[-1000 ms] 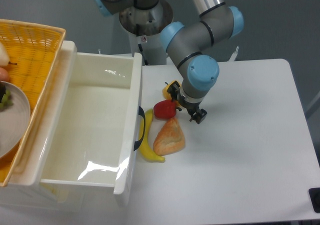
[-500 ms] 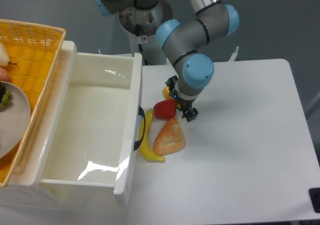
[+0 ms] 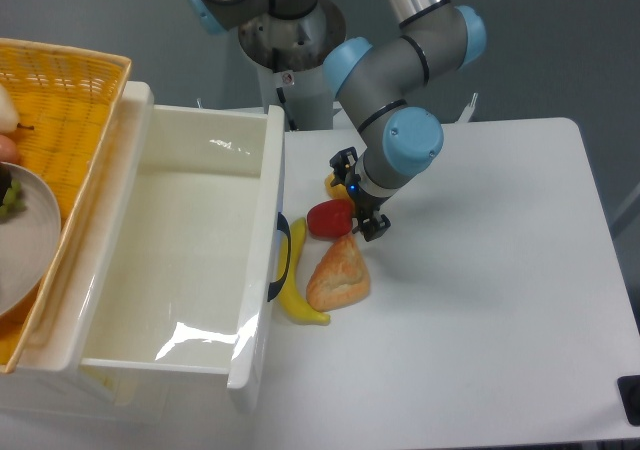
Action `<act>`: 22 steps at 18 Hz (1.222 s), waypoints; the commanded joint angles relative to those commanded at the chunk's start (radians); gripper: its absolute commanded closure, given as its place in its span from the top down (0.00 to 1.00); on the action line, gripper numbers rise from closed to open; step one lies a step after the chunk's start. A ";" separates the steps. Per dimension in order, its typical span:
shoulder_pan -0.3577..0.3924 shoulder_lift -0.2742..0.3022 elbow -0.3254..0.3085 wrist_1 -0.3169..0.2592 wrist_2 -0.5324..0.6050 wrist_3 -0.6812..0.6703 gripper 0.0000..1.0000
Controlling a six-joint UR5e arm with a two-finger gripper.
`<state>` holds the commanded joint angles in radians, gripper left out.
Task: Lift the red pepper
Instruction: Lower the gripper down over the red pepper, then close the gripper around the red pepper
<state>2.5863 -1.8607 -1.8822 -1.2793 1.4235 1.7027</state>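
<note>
The red pepper point(image 3: 328, 218) is small and glossy and lies on the white table, just right of the white bin's wall. My gripper point(image 3: 358, 196) hovers at its right side, angled down towards it. One black fingertip point(image 3: 345, 159) sits above the pepper, the other by the bread's top corner. The fingers look spread apart, with nothing held between them. Whether they touch the pepper I cannot tell.
A tan bread wedge point(image 3: 339, 275) lies directly below the pepper, a banana point(image 3: 297, 290) to its left by the bin. A yellow pepper point(image 3: 334, 182) peeks out behind the gripper. The large white bin point(image 3: 190, 260) and a yellow basket point(image 3: 50, 100) fill the left.
The gripper has shifted left towards the red pepper and turned at the wrist; it now covers most of the yellow pepper. The food items have not moved.
</note>
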 joint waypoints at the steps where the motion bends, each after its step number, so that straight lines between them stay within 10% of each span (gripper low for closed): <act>1: -0.002 0.000 0.000 0.002 -0.002 0.000 0.96; 22: -0.014 -0.029 -0.025 0.021 -0.002 -0.005 0.92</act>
<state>2.5725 -1.8899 -1.9068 -1.2579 1.4220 1.6981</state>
